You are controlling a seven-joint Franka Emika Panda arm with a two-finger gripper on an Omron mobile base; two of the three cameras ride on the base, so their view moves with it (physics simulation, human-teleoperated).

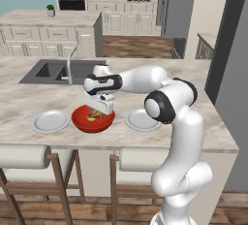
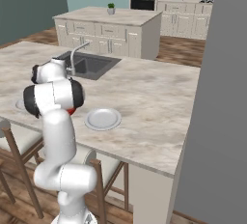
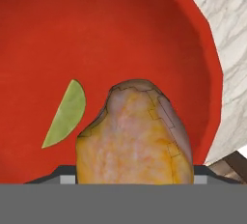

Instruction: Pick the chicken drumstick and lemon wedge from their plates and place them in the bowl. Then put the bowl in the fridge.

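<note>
**Drumstick in the gripper, lemon sitting in the bowl**

The chicken drumstick (image 3: 135, 133) is held over the red bowl (image 3: 120, 30), the lemon wedge (image 3: 66, 114) lying in it, apart. In the hand view its long axis is running up from the fingertips. The gripper (image 1: 99, 106) is hanging over the bowl with jaws gripping the drumstick. The plates (image 1: 51, 120) (image 1: 141, 120) are flanking the bowl left and right, bare. I reckon the bowl's rim needs a level grip for the fridge (image 1: 174, 6), far right.
</note>
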